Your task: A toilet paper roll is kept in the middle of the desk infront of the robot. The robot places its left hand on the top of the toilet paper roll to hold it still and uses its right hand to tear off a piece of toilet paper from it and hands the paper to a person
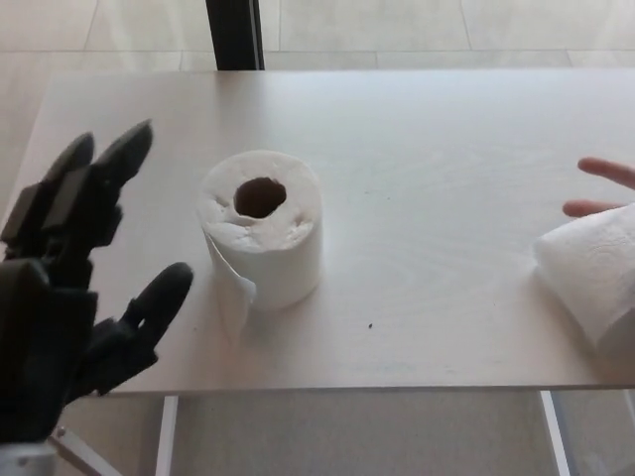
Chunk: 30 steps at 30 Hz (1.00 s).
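Toilet paper roll [263, 226] stands upright near the middle of the desk [446, 149], its core hole facing up and a loose flap of paper hanging down its left front side. We note our left hand [69, 288] at the desk's left edge, well apart from the roll, touching nothing, thumb and both fingers spread wide. We cannot see our right hand anywhere. At the right edge, a person's fingers [600, 188] reach in just above a torn piece of paper [590, 283] held over the desk's right edge.
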### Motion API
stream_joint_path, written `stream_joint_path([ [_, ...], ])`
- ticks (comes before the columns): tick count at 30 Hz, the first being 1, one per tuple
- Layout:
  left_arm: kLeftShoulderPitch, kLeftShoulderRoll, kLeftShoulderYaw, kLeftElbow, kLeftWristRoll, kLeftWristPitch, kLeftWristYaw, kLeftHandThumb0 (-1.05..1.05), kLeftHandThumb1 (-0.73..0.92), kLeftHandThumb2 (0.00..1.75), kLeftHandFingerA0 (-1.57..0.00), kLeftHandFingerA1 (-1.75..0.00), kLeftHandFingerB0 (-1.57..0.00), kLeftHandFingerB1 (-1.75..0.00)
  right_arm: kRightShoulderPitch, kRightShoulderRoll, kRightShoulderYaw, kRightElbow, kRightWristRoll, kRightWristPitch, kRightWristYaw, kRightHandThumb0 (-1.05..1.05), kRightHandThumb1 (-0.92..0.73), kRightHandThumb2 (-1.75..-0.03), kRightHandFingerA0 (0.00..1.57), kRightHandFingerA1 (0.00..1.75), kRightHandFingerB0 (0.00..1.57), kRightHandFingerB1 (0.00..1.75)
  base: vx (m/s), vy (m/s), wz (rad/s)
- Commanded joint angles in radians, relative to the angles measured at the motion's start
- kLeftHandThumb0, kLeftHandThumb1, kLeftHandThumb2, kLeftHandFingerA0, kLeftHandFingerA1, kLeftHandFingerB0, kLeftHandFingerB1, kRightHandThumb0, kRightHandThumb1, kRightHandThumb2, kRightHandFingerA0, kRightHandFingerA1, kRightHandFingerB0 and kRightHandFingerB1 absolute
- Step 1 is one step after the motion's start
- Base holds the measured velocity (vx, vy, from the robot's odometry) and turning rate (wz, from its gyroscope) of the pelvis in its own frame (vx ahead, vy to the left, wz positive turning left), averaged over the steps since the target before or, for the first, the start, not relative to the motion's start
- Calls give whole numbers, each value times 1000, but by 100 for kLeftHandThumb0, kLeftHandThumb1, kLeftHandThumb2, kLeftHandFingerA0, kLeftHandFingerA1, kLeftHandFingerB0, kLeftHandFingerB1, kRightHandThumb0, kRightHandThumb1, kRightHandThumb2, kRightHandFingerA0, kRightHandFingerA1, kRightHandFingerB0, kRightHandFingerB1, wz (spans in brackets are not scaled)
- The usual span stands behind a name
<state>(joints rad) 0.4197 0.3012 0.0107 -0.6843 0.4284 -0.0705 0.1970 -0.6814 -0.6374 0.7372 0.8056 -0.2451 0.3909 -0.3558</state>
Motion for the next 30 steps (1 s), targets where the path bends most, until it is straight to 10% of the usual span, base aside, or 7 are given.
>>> stream_joint_path([
  [1, 448, -102, 477, -363, -546, -546, 9, -50, 83, 67, 0, -31, -3, -36, -50, -81, 117, 132, -284, -79, 8, -35, -56, -59, 81, 137, 66, 59, 0, 0, 0],
  [2, 446, -111, 491, -363, -546, -544, 6, -49, 83, 69, 0, -31, -2, -34, -51, -70, 127, 139, -292, -57, 10, -44, -57, -59, 71, 120, 60, 46, 0, 0, 0],
  [3, 451, -119, 499, -363, -552, -535, -2, -44, 76, 77, -2, -22, -5, -32, -57, -64, 161, 148, -320, -28, 40, -60, -61, -59, 19, 63, 26, 31, 0, 0, 0],
  [5, 474, -129, 512, -363, -573, -515, -23, -44, 76, 75, -3, -19, -7, -30, -53, -57, 158, 140, -302, -24, 80, -73, -43, -73, 0, 0, 8, 32, 0, 0, 0],
  [9, 471, -133, 538, -331, -569, -520, -37, -44, 82, 65, 0, -33, -6, -32, -40, -67, 128, 79, -269, 8, 138, -95, -55, -85, 0, 12, 0, 0, 0, 0, 0],
  [30, 458, -184, 540, -256, -593, -519, -100, -47, 84, 67, -3, -35, -14, -36, 35, -186, 12, -58, -273, 28, 166, -91, -53, -86, 0, 23, 0, 0, 0, 0, 0],
])
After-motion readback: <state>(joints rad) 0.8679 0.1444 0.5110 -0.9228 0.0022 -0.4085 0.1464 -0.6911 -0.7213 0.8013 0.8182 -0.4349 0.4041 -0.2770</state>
